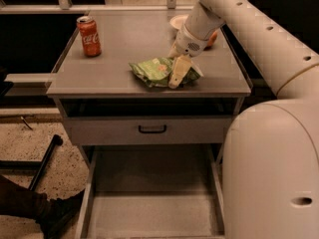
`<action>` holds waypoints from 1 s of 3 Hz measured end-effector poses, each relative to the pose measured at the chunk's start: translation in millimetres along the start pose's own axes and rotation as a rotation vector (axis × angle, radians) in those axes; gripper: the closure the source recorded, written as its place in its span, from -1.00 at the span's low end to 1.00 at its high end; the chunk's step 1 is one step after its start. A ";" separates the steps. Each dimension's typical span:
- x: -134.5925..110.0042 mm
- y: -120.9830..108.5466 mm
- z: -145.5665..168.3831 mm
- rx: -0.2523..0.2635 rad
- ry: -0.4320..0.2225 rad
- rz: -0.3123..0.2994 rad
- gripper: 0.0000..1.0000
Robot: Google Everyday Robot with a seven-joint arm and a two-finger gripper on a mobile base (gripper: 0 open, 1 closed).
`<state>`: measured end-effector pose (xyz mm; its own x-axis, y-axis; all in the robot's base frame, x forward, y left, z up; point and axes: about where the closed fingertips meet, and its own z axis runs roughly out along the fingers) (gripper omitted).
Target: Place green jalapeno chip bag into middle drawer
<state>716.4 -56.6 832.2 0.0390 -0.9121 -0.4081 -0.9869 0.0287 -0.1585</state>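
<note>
The crinkly light-green foil chip bag (152, 71) lies on the grey worktop (119, 49), its long axis left to right and its right end under the cream pincer (177, 77), whose grip I cannot tell, above the open wide grey metal drawer (149, 215).

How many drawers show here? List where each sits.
2. The grey drawer front with small black handle is shut, under the tabletop. The wide grey metal middle drawer is pulled out below it. Others may be hidden. The claw is at the light-green foil chip bag.
</note>
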 end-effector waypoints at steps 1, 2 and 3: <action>0.0 0.0 -0.1 0.000 0.000 0.000 0.30; -1.7 -0.6 -3.8 0.000 0.000 0.000 0.77; 1.0 14.8 -25.1 0.036 0.016 0.015 1.00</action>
<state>697.9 -67.3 851.9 0.0211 -0.9178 -0.3965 -0.9812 0.0572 -0.1846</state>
